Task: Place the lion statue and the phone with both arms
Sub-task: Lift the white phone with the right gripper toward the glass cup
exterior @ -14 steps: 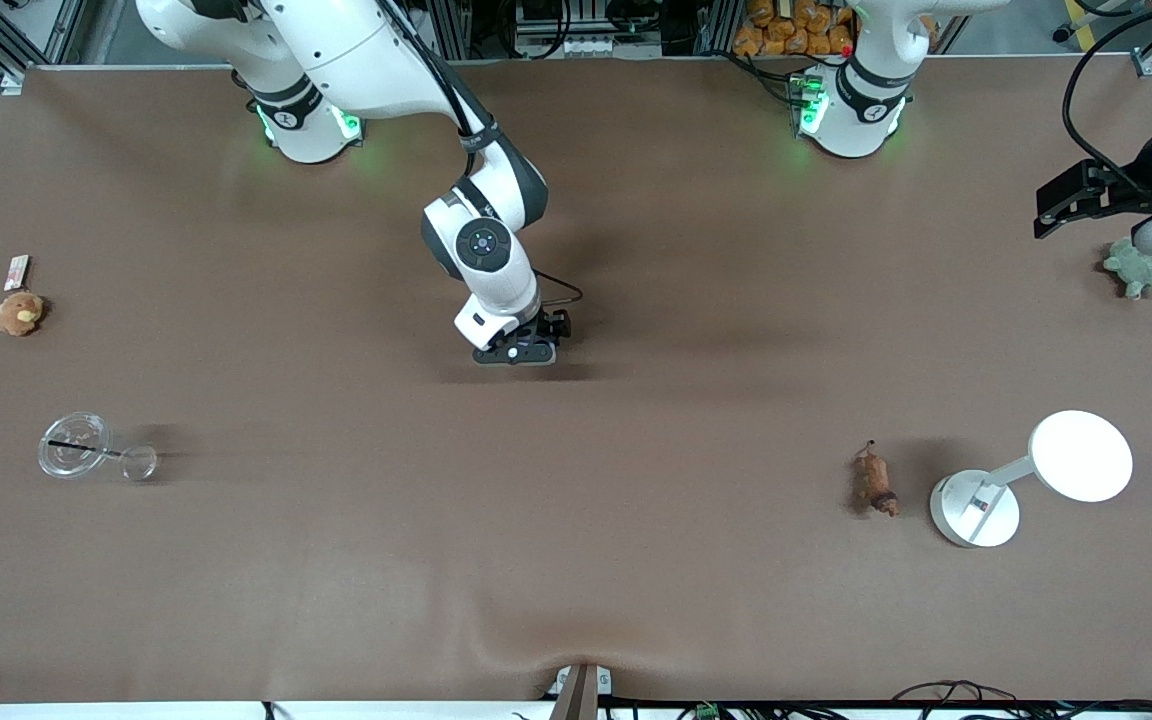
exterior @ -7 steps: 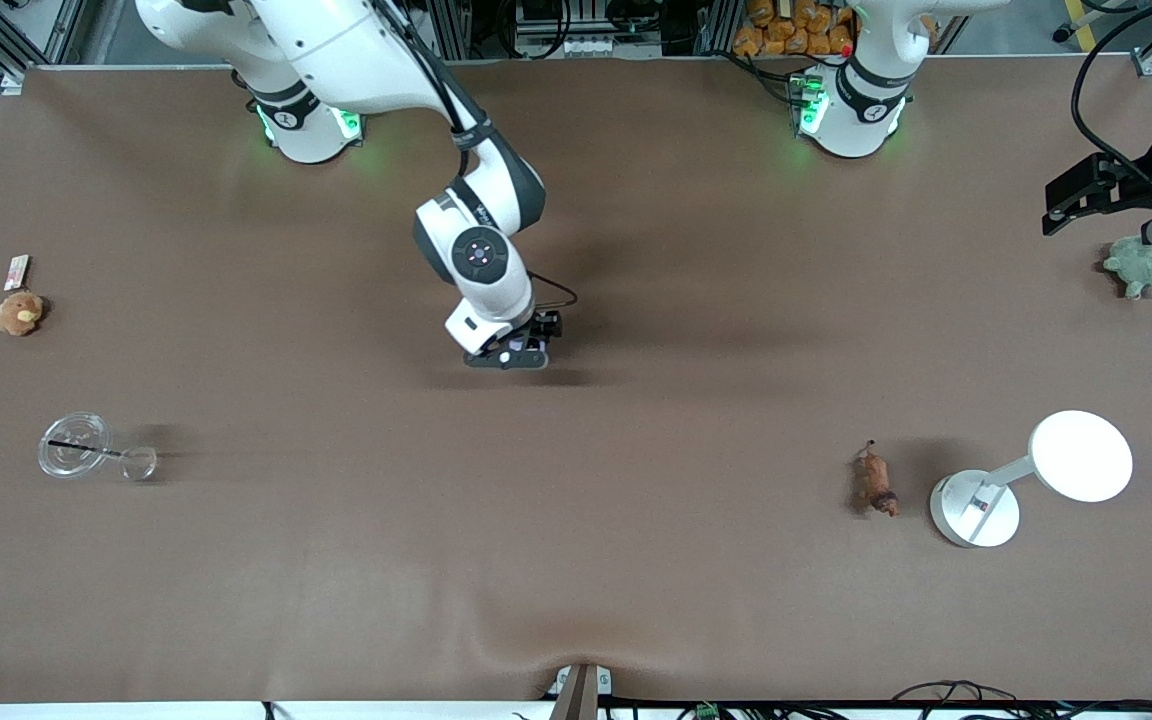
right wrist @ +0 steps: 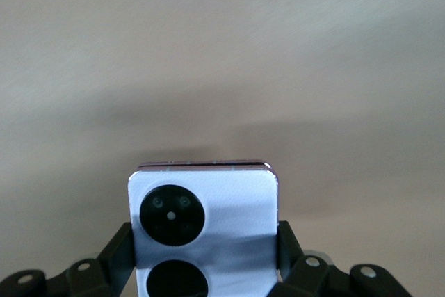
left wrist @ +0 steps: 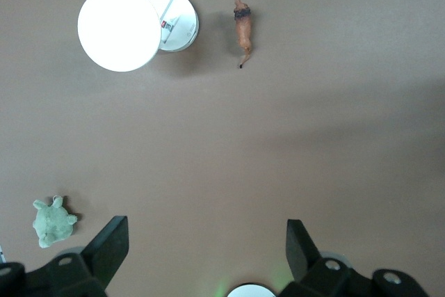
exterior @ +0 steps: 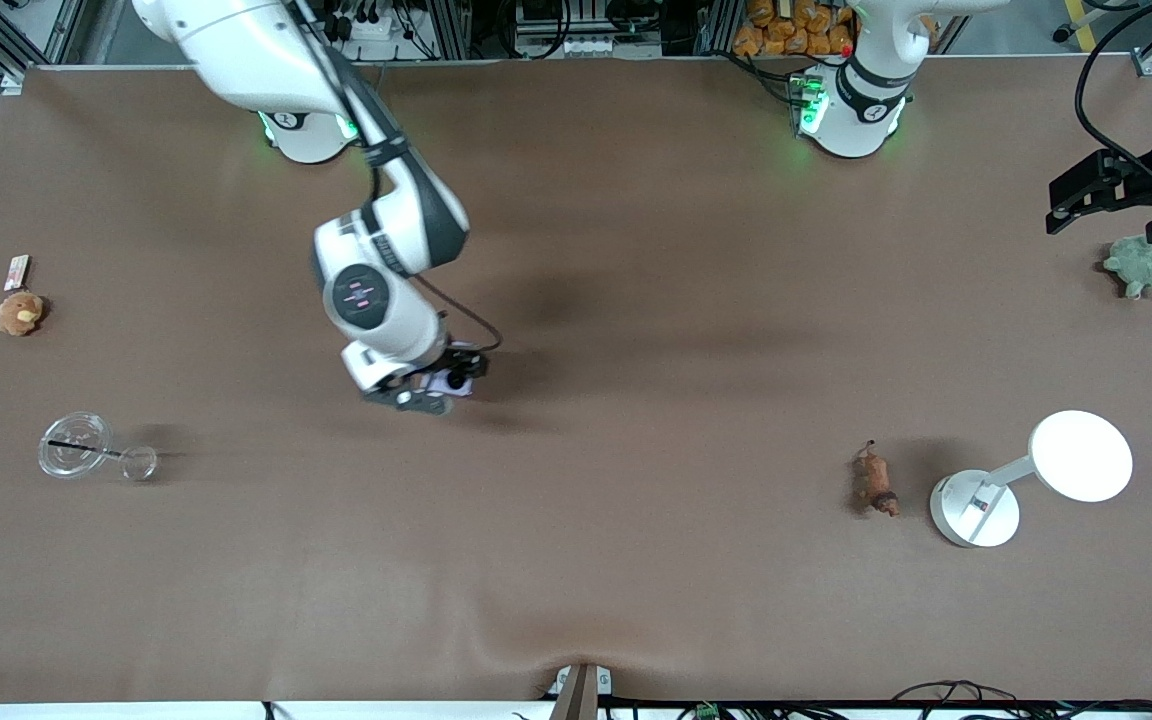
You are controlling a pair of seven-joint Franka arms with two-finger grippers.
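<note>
The right hand (exterior: 436,385), left of centre in the front view, is clamped on the phone (right wrist: 203,231), a small, nearly square pale lavender folded handset with two black camera circles on its face. The fingers (right wrist: 119,250) press its two side edges, so the face stays clear and the bare brown desk (exterior: 576,560) shows below it; the phone is up off the desk, most likely being carried to a drop spot.

The lion statue (exterior: 874,483), a tiny elongated reddish-brown figurine with a darker mane end and thin tail, lies flat on the desk at lower right of the front view, just beside the round base of a white disc-headed lamp (exterior: 1026,478). Nothing holds it.

The left hand (exterior: 1101,190) hangs at the upper right edge of that view, fingers (left wrist: 108,247) spread wide and empty, near a small green plush toy (exterior: 1139,266). Its camera looks down on the lion, so it seems poised to go for that figurine next.
</note>
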